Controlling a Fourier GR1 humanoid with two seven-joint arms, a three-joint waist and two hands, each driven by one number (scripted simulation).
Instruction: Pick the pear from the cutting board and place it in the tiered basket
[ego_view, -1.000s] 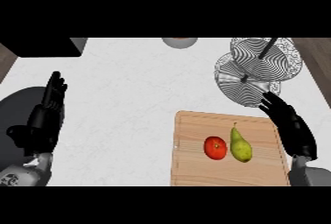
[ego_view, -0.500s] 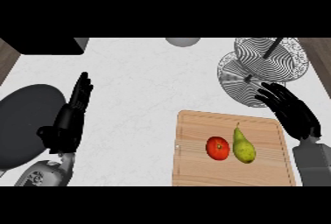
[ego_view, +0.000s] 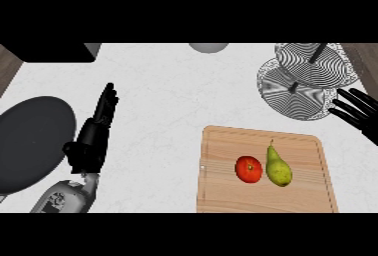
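No readable text, no labels, no brand marks, no numbers, no signs on anything in view

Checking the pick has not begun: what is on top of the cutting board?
On the cutting board lie a green pear and, left of it, a red tomato, side by side. No hand covers them; nothing is hidden.

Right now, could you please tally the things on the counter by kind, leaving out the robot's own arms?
Fruit and vegetables: 2, a pear and a tomato
Boards: 1, the cutting board under both
Baskets: 1, the tiered basket
Dark round plates: 1, the plate at the left
Grey round things at the far edge: 1, bowl
Boxes: 1, the black box at the far left
Total: 7
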